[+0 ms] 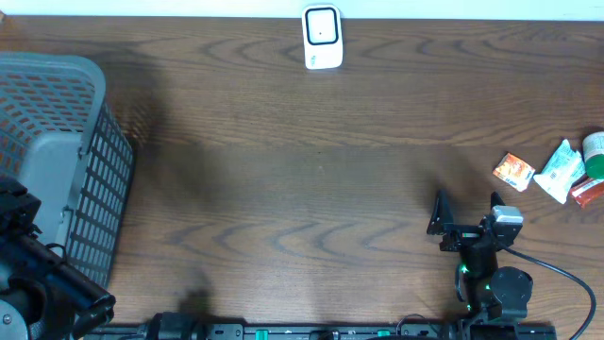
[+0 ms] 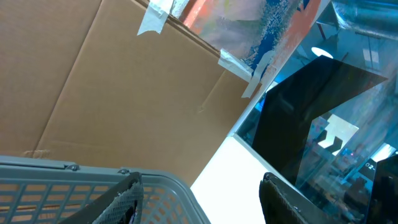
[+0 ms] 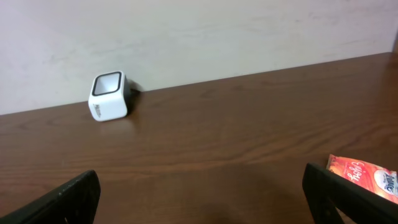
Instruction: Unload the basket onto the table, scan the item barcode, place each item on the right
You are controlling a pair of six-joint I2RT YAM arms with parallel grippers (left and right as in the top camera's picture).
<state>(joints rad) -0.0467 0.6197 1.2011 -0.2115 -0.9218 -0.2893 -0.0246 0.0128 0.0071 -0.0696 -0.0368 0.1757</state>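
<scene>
Lying just beyond right tool (image 1: pixel 467 210): orange packet (image 1: pixel 513 171)

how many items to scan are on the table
4, all at the right edge: orange packet, white-green pouch, green container, red item. The last two are cut off; more may be hidden.

Black jointed right arm (image 1: pixel 483 260) at five o'clock: silver wrist block (image 1: pixel 507 219), green lights (image 1: pixel 463 273) glowing, black cable (image 1: pixel 557 268) trailing; matching black left arm (image 1: pixel 38 274) at eight o'clock
</scene>
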